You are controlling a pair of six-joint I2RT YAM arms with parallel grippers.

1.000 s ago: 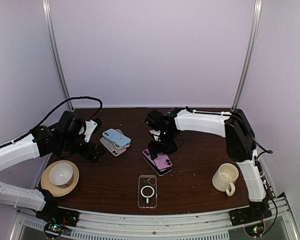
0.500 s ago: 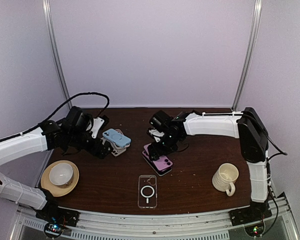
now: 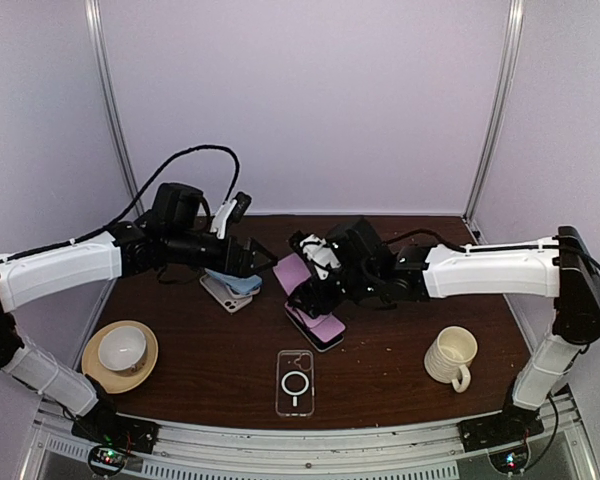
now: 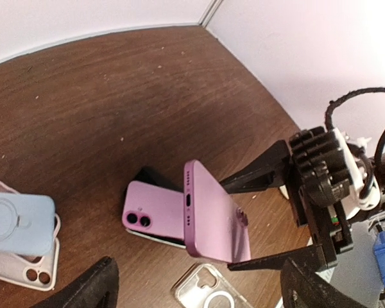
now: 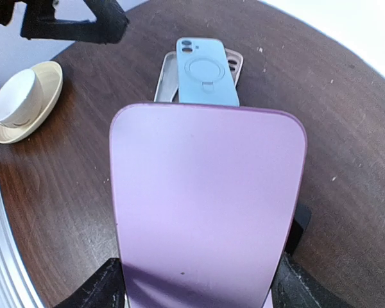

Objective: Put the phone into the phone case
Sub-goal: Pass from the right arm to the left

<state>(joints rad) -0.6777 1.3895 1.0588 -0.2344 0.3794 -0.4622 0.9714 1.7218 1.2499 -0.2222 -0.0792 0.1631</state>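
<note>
My right gripper [image 3: 310, 284] is shut on a flat purple slab [image 3: 292, 272] the size of a phone, held tilted above the table. Its free end [image 4: 189, 199] shows a port and small holes; phone or case, I cannot tell. A purple phone [image 4: 151, 215] with two lenses lies back-up on a dark stack below it [image 3: 325, 326]. Near the front edge lies a clear phone case [image 3: 295, 382] with a white ring. My left gripper [image 3: 265, 262] hovers open just left of the slab, its fingers [image 4: 93, 285] wide apart.
A light blue case [image 5: 207, 70] lies on a beige case [image 5: 163, 74] under my left arm. A cup on a tan saucer [image 3: 120, 350] sits front left. A cream ribbed mug [image 3: 452, 357] stands front right.
My right gripper has lifted the purple slab off the stack and tilted it up. My left arm has swung right, over the blue case, toward the slab.
</note>
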